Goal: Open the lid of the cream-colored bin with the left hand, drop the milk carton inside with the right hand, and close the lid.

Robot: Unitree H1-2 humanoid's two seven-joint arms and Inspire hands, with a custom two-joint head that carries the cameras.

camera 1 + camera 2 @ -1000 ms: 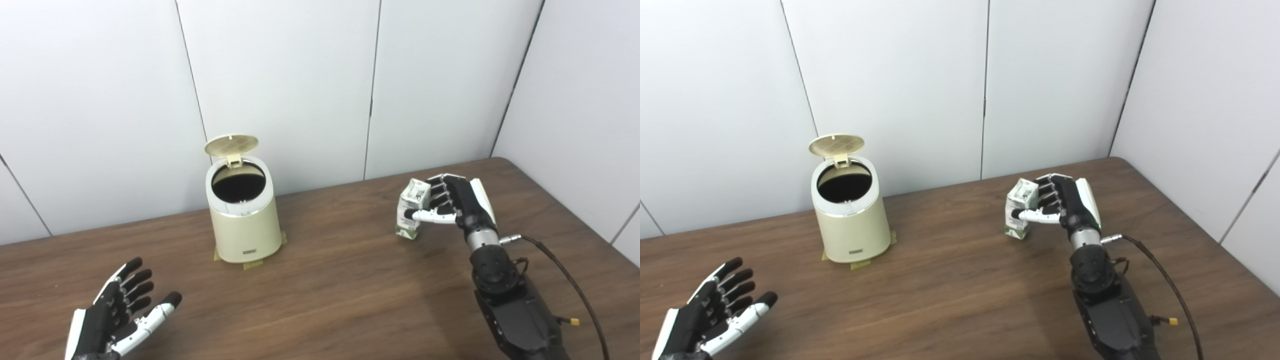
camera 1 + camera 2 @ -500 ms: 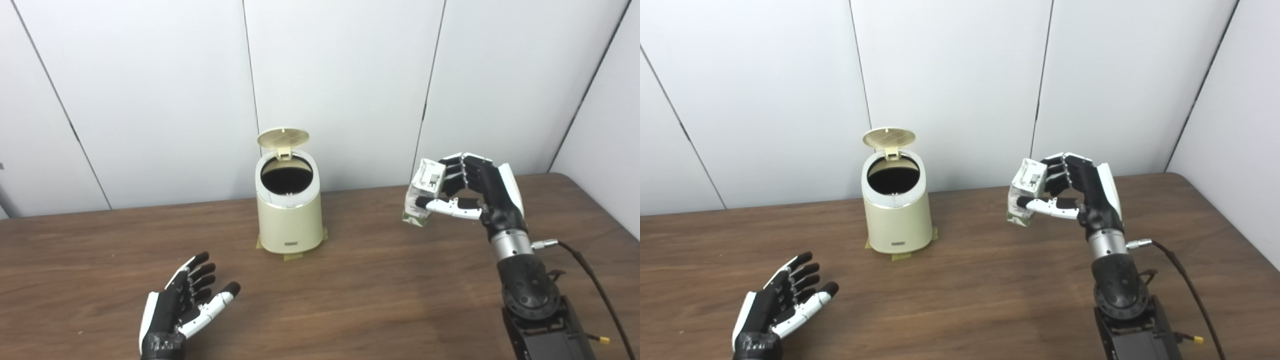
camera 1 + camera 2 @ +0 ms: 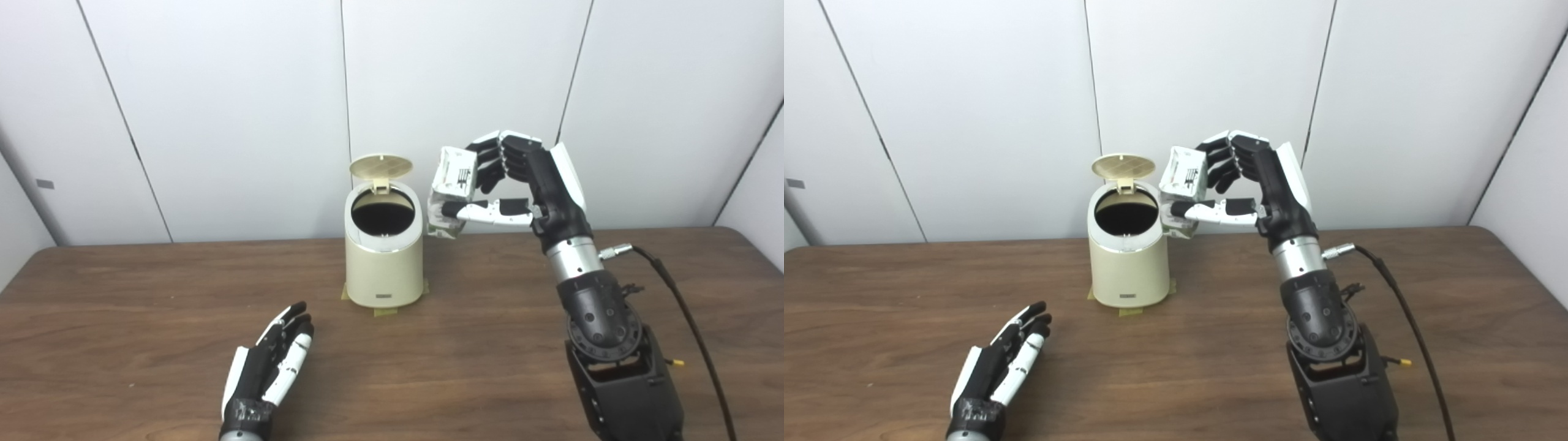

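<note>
Change since a second ago: right hand [image 3: 520,190] has lifted the milk carton [image 3: 452,193] off the table [image 3: 478,355] and carried it leftward — from well apart to just beside the cream-colored bin [image 3: 384,254] (the head cameras have also swung, so the whole scene sits differently in frame).
Carton position: in the air, at about rim height, just to the right of the bin's opening; not yet over it.
Right hand state: clamped on the carton, thumb across its front face, fingers curled round the top and far side.
Left hand [image 3: 272,367] state: held low above the front of the table, fingers close together and partly open, holding nothing; well clear of the bin.
Lid [image 3: 380,166]: already up, standing on its hinge at the back of the rim, dark opening fully exposed.
Step in hand: carrying the carton over the mouth of the bin.
How to do it well: continue left until the carton's lower end sits squarely above the dark opening, staying in front of the raised lid so it is not knocked shut — release only then.
Carton long axis: near vertical, leaning a little, top tipped to the right, toward the hand.
Carton pointing: its bottom end aims down and slightly left, toward the bin; printed top panel faces up toward the cameras.
Judgement: a lengthwise, bottom-first entry looks the likeliest to clear the round opening.
</note>
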